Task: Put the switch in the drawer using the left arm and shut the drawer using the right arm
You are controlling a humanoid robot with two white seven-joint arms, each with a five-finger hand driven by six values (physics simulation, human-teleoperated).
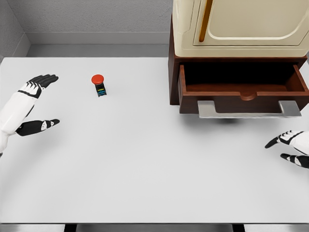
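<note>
Switch (99,84) stands untouched near the desk's (145,169) far edge, left of middle. Left hand (35,104) hovers beside it, fingers spread, empty. Right hand (292,147) rests spread below the open drawer (244,94). Grasping comes first: left must reach over and close on it.

switch (99,85): bright red round cap on a black body, with small blue, green and yellow marks on its side
drawer (241,92): dark reddish-brown wood, shadowed almost black inside
drawer handle (249,109): pale silver-grey
cabinet (240,26): cream panels with an amber-brown strip, in a dark brown frame
bench (145,159): plain white
left robot hand (35,104): black fingers with white segments, on a white forearm
right robot hand (289,147): black and white
wall (91,17): speckled grey
</note>
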